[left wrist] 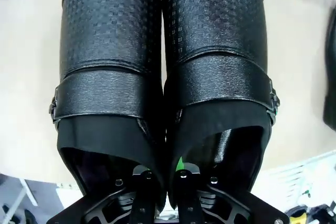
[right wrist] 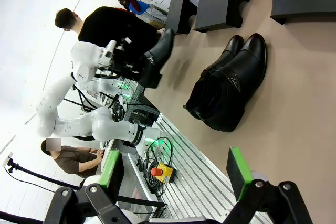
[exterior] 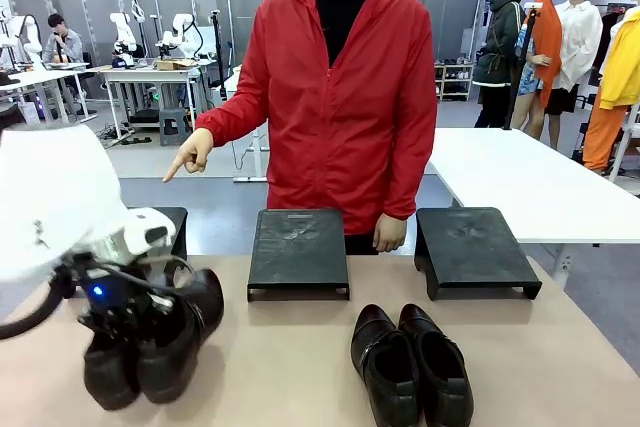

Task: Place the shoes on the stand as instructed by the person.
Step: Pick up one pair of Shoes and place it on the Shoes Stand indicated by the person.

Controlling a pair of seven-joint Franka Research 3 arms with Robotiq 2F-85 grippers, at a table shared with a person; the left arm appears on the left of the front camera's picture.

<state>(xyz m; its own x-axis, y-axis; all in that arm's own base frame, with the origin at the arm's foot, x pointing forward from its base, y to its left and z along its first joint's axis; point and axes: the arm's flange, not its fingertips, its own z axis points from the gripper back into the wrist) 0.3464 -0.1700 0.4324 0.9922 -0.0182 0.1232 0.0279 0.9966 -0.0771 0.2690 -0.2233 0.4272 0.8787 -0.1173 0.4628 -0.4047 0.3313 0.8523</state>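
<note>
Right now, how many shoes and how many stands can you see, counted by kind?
Shoes: 4, the held pair in the left gripper, the other pair on the table.
Stands: 3.
Total: 7.

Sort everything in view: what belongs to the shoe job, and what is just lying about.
Job in hand:
held pair of shoes, in the left gripper
second pair of shoes
left stand, middle stand, right stand
person's pointing hand

Lying about:
white side table
yellow button box
</note>
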